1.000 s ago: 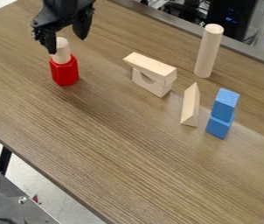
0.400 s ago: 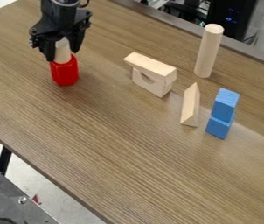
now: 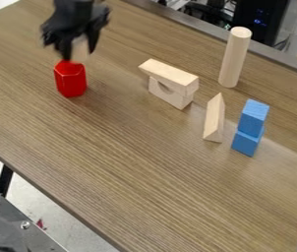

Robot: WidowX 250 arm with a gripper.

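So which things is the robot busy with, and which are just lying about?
Busy with:
short wooden cylinder, in the black hand
red block, right below

Just lying about:
tall wooden cylinder, standing
pale plank on the arched block
wooden wedge
upper blue block on the lower blue block

- The bench (image 3: pixel 131 167) had streaked wood grain, faintly glossy.
- At ten o'clock, the red block (image 3: pixel 71 82) looked smooth, glossy.
- The tall cylinder (image 3: pixel 234 59), towards one o'clock, was smooth, matt wood.
- The blue cubes (image 3: pixel 253 117), at three, looked matt.
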